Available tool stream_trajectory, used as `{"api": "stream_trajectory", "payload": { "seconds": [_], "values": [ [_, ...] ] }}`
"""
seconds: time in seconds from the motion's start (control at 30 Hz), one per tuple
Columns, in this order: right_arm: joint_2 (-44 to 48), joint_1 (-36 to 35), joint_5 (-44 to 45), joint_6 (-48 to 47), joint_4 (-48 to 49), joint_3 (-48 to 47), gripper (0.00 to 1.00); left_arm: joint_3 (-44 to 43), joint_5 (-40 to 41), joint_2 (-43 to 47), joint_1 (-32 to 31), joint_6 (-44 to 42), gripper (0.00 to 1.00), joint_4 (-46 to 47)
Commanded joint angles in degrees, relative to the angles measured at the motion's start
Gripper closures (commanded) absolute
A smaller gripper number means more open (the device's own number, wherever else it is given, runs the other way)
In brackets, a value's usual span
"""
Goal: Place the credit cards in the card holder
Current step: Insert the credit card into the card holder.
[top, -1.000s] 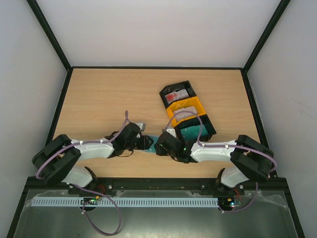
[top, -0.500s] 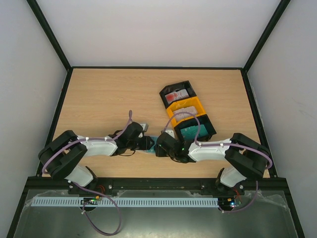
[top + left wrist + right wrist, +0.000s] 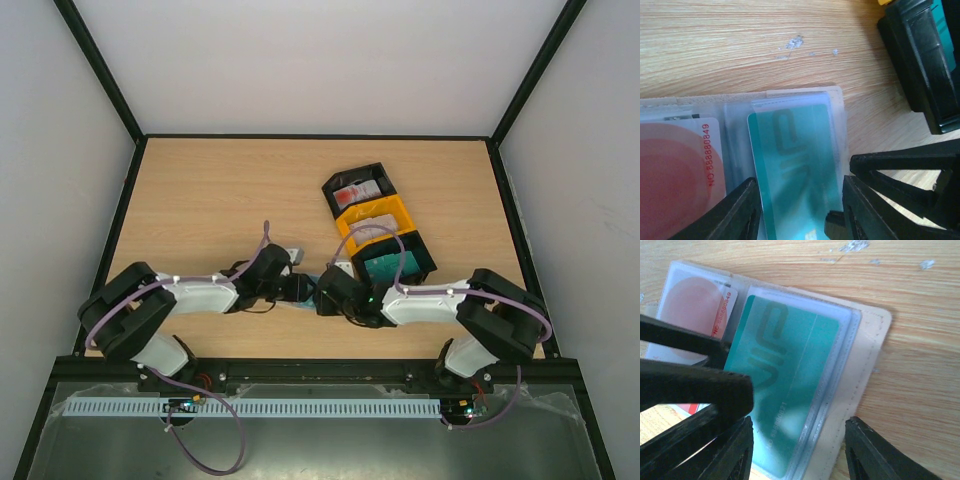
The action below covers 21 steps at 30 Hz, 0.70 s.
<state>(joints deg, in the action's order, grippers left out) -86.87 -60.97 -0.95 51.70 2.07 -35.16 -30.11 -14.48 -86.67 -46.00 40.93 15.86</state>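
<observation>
Card holder (image 3: 867, 355) lying open | left gripper (image 3: 799, 190), right gripper (image 3: 800, 432): low, spread over teal card (image 3: 790, 365)

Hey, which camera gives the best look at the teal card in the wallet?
Right wrist: the teal card shows almost whole, lettering readable, in a clear pocket of the card holder. Left wrist shows its top part, blurrier. Top view shows barely a teal sliver.

Light wooden table (image 3: 200, 200), open card holder (image 3: 867, 355) near its front, three bins (image 3: 404, 213) farther back

Three bins (image 3: 345, 224), wooden table (image 3: 220, 190)
</observation>
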Motion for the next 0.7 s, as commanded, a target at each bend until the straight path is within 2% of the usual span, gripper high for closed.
{"api": "stream_trajectory", "payload": {
  "seconds": [0.0, 0.2, 0.3, 0.4, 0.5, 0.67],
  "values": [
    [4.51, 0.61, 5.4, 0.94, -2.42, 0.39, 0.49, -2.5, 0.79, 4.2, -1.03, -1.79, 0.5, -5.68],
    [14.5, 0.67, 11.8, 4.7, -7.9, 3.61, 0.48, -4.78, 8.38, 11.34, -0.93, -2.52, 0.31, -14.17],
    [18.9, 0.7, 14.05, 6.9, -9.38, 5.2, 0.45, -5.25, 13.1, 14.63, -0.81, -2.19, 0.27, -18.03],
    [21.72, 0.72, 14.62, 8.44, -9.73, 6.4, 0.43, -4.87, 14.69, 16.96, -0.59, -2.25, 0.26, -19.67],
    [22.69, 0.73, 13.83, 9.54, -9.59, 6.68, 0.39, -4.16, 11.37, 17.64, -0.45, -2.01, 0.26, -18.79],
    [22.25, 1.15, 10.47, 9.99, -6.83, 7.21, 0.35, -2.01, 4.14, 14.14, -0.66, 0.46, 0.36, -13.2]
  ]
}}
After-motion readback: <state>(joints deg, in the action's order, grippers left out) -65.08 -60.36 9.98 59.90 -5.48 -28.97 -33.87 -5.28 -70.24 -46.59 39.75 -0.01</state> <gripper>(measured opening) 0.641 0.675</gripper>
